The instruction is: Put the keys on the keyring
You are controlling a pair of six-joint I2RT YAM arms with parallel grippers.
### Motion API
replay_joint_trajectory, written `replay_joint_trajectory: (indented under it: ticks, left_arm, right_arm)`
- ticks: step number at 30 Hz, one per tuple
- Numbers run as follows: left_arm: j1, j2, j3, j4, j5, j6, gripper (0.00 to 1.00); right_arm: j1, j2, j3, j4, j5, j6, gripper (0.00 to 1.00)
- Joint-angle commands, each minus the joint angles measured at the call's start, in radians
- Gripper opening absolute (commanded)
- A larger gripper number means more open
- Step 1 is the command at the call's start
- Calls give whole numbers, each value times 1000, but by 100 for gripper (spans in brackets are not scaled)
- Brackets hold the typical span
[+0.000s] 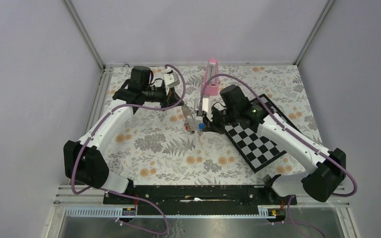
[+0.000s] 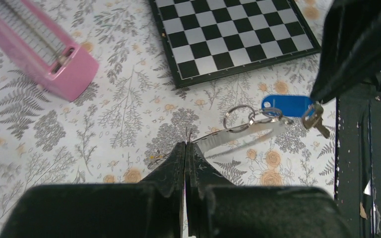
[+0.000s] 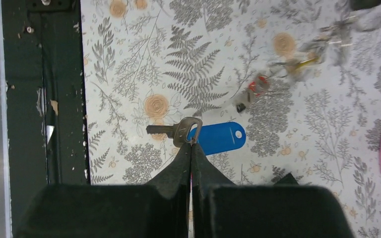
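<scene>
At right tool, blue-tagged key pinched, keyring near, left tool gripping

Soft, even light, faint shadows (keyring motion-blurred in the right wrist view)

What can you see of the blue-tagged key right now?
The key is small, dull silver-brass metal, with a short blade and a rounded head. A glossy blue plastic tag, oblong with a pale hole at its far end, sits against the head. The right gripper is shut on the head, fingers pinching it, blade pointing sideways. In the left wrist view a silver ring overlaps the tag's other end; whether it is threaded I cannot tell.
</scene>
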Motion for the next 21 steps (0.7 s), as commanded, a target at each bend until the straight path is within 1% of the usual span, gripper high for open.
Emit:
replay_joint_trajectory:
  ticks: [1, 5, 9, 11, 17, 21]
  left_arm:
    - [-20, -54, -20, 48, 89, 116, 0]
    - [-28, -39, -1, 48, 79, 122, 0]
    - [-32, -33, 9, 48, 75, 152, 0]
    - [-37, -29, 14, 24, 84, 196, 0]
    - [-60, -19, 23, -68, 120, 375, 0]
    - [-73, -20, 9, -94, 175, 447, 0]
  right_arm:
    - [-46, -55, -12, 82, -128, 57, 0]
    - [-55, -71, -19, 38, -161, 24, 0]
    - [-65, -93, -31, 22, -139, 4, 0]
    - [-70, -101, -36, 23, -118, 1, 0]
    - [-92, -112, -76, 122, -4, 61, 0]
    - [-102, -110, -108, 190, 18, 94, 0]
